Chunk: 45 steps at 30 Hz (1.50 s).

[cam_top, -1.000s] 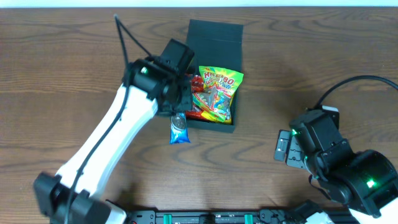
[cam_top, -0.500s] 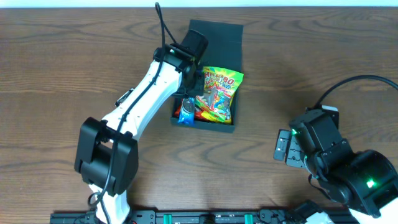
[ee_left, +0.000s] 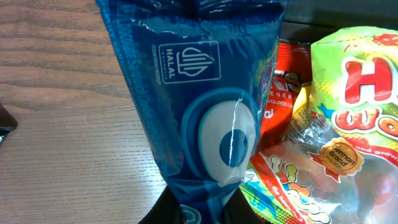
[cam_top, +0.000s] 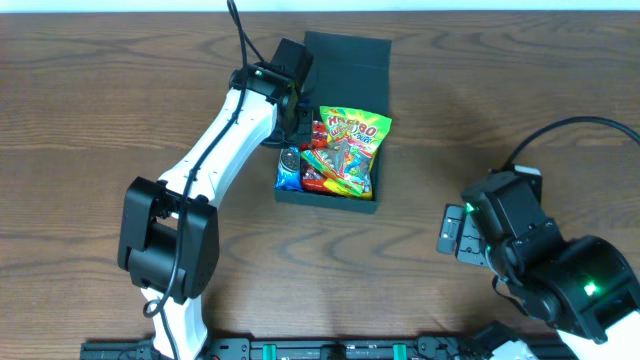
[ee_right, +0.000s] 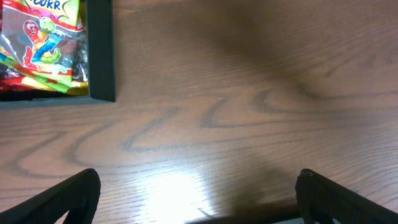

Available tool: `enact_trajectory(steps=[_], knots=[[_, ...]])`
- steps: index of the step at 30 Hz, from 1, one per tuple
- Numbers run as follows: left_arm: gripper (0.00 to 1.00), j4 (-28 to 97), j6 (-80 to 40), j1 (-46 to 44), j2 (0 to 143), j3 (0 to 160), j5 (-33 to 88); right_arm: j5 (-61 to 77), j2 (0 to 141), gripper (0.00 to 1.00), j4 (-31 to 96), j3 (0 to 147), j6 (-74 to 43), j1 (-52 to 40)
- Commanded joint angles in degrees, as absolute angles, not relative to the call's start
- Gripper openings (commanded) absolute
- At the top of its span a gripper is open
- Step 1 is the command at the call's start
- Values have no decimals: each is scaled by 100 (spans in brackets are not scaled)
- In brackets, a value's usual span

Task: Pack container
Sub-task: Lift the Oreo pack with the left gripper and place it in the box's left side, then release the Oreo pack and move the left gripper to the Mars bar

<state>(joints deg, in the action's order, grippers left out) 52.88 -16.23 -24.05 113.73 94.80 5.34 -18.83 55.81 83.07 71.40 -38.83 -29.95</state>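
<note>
Sitting toward the far middle of the wooden table (cam_top: pixel 100 120), the container (cam_top: pixel 327 203) is open, its flap lid folded back flat on the far side. Its near wall also shows at the upper left of the right wrist view (ee_right: pixel 99 50). Inside it lies a green-and-yellow gummy bag (cam_top: pixel 350 140) along the right side, with a red packet (cam_top: pixel 314 131) partly tucked under the bag's left edge.

The left arm stretches diagonally from the near-left of the table to the container's left wall. The left gripper (ee_left: pixel 202 213) is clenched on the lower end of a blue packet (ee_left: pixel 199 112): its two dark fingers (ee_left: pixel 163 214) press in from either side at the bottom of the wrist view. The packet carries a small white "HALAL" mark and a round white-and-blue graphic (it looks rather like an eye). From above, the blue packet (cam_top: pixel 289 168) is at the container's near-left corner. It seems to lie right along the left wall, though I cannot tell whether it is fully inside or resting on the rim. In the wrist view, bare wood is to its left, and the red packet (ee_left: pixel 283 93) and gummy bag (ee_left: pixel 348 93) are just beside it on the right.

The right gripper (ee_right: pixel 199 202) hangs over bare wood well apart from the container, to its near-right, with its jaws spread wide and nothing between them.
</note>
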Motion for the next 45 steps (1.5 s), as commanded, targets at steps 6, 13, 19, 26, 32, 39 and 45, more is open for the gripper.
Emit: enact_trajectory(steps=[6, 13, 19, 26, 32, 39, 45], knots=[[6, 5349, -1603, -2445, 11426, 9647, 408, -1907, 5717, 99, 8313, 7102, -3981, -3013], [6, 5470, -1739, -2477, 11620, 9647, 567, -1907, 5717, 99, 8318, 7102, -3981, -3013], [6, 5454, -1809, -2556, 11710, 9644, 556, -1909, 5717, 99, 8315, 7102, -3981, -3013], [26, 5417, -1826, -2556, 11710, 9644, 554, -1909, 5717, 99, 8320, 7102, -3981, -3013], [45, 5415, -1826, -2556, 11710, 9651, 552, -1907, 5717, 99, 8324, 7102, -3981, -3013], [54, 5817, -1826, -2552, 11646, 10130, 360, -1907, 5717, 99, 8337, 7102, -3981, -3013], [64, 7057, -1769, -2532, 11393, 11330, -390, -1907, 5717, 99, 8346, 7102, -3981, -3013]])
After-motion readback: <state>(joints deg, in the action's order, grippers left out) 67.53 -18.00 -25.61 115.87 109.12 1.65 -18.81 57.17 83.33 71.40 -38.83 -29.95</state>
